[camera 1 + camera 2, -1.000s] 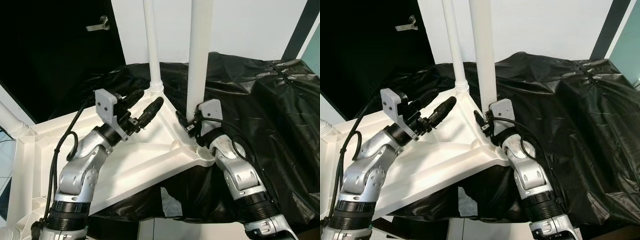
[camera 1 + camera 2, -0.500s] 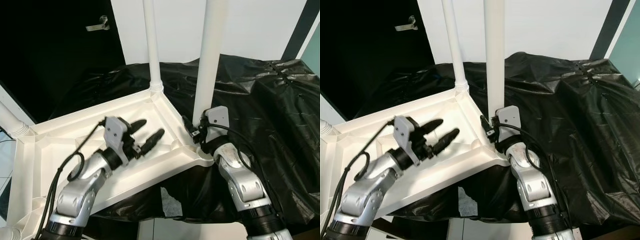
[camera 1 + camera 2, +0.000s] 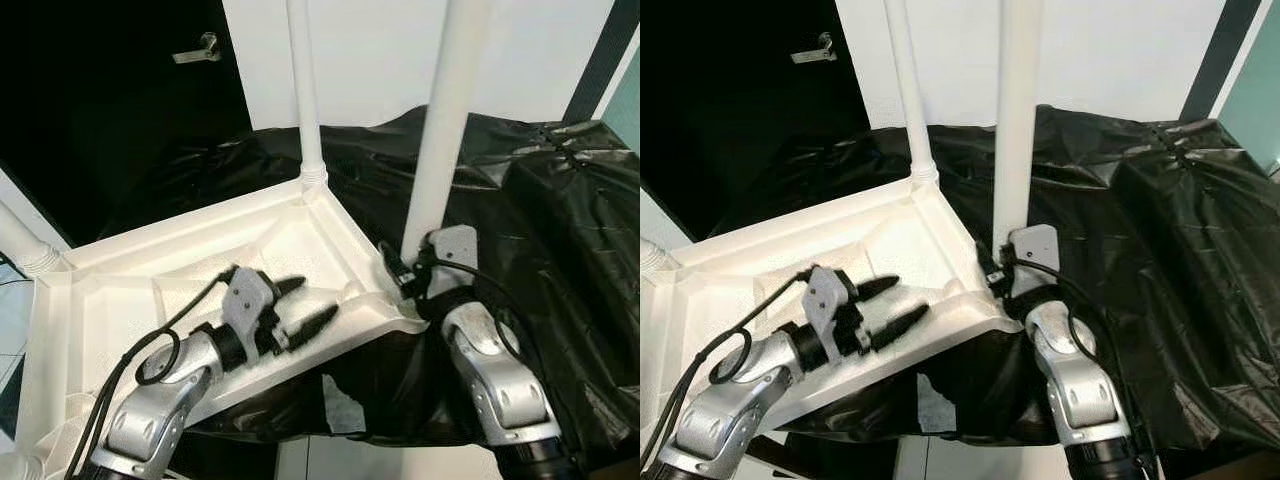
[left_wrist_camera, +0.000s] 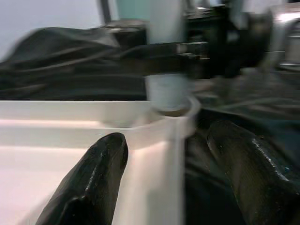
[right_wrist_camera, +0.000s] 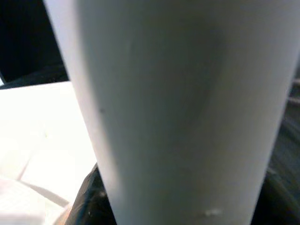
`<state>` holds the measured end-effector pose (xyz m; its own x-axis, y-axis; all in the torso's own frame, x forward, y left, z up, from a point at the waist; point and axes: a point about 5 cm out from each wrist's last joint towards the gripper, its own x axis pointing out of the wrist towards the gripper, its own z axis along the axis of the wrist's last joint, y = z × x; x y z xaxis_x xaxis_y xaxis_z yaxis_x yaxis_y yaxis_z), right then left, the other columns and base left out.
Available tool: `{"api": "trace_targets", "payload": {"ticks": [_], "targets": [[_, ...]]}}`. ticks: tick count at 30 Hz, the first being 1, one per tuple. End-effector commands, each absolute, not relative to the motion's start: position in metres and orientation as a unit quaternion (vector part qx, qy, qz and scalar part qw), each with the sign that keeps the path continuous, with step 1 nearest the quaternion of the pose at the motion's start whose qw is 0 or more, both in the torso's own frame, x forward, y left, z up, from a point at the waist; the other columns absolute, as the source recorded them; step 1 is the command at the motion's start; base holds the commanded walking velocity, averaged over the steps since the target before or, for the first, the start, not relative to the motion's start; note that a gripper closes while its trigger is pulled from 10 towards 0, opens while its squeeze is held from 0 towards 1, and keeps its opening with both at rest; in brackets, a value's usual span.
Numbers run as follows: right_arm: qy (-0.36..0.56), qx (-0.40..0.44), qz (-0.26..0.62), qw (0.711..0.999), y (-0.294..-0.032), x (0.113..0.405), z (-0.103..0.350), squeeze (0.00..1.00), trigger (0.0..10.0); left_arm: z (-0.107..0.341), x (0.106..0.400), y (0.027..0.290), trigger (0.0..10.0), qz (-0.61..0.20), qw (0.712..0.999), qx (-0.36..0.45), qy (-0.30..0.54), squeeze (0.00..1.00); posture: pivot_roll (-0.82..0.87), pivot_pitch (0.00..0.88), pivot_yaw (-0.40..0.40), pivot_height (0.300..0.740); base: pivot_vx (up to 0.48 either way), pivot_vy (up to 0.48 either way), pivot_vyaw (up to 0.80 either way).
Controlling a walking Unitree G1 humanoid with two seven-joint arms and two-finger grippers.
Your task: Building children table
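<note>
The white leg (image 3: pixel 440 130) you're fitting stands upright in the corner socket of the upside-down tabletop (image 3: pixel 110 290), which lies on the black sheet (image 3: pixel 560 230). Your right claw (image 3: pixel 405 282) is clenched on the leg's base, prob to seat it. Left claw (image 3: pixel 305 305) is released, moving above the tabletop nearby, touching nothing. Another leg (image 3: pixel 305 90) is already in at the far corner.

Upturned white table top (image 3: pixel 120 290) with white legs (image 3: pixel 440 130) standing upright.

Two silver, jointed metal arms end in ribbed black cuffs. Each end effector, left (image 3: pixel 298 306) and right (image 3: pixel 397 272), carries long glossy black fingers, a grey camera bracket and looping black cables.
</note>
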<state>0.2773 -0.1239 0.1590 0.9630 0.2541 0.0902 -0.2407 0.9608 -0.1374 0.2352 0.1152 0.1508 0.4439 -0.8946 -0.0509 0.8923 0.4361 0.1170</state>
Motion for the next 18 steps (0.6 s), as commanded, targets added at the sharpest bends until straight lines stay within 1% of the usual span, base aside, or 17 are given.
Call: {"api": "trace_targets", "payload": {"ticks": [1,8,11,18], "targets": [[-0.060,-0.055,0.124,0.989,-0.123,0.275,0.163,0.00,10.0,0.151,0.232,0.115,10.0,-0.541,0.838,0.071,-0.005,0.00,-0.02,0.000,0.035,0.740,0.000,0.000,0.00],[-0.036,-0.053,0.119,0.991,-0.123,0.274,0.149,0.00,10.0,0.149,0.228,0.113,10.0,-0.552,0.830,0.080,-0.002,0.00,-0.02,0.000,0.033,0.740,0.000,0.000,0.00],[-0.018,-0.039,0.108,0.993,-0.125,0.277,0.141,0.00,10.0,0.148,0.229,0.112,10.0,-0.550,0.831,0.080,-0.002,0.00,-0.02,0.000,0.033,0.740,0.000,0.000,0.00],[-0.007,-0.025,0.096,0.995,-0.128,0.280,0.137,0.00,10.0,0.149,0.231,0.113,10.0,-0.545,0.834,0.083,-0.006,0.00,-0.01,0.000,0.033,0.740,0.000,0.000,0.00]]}}
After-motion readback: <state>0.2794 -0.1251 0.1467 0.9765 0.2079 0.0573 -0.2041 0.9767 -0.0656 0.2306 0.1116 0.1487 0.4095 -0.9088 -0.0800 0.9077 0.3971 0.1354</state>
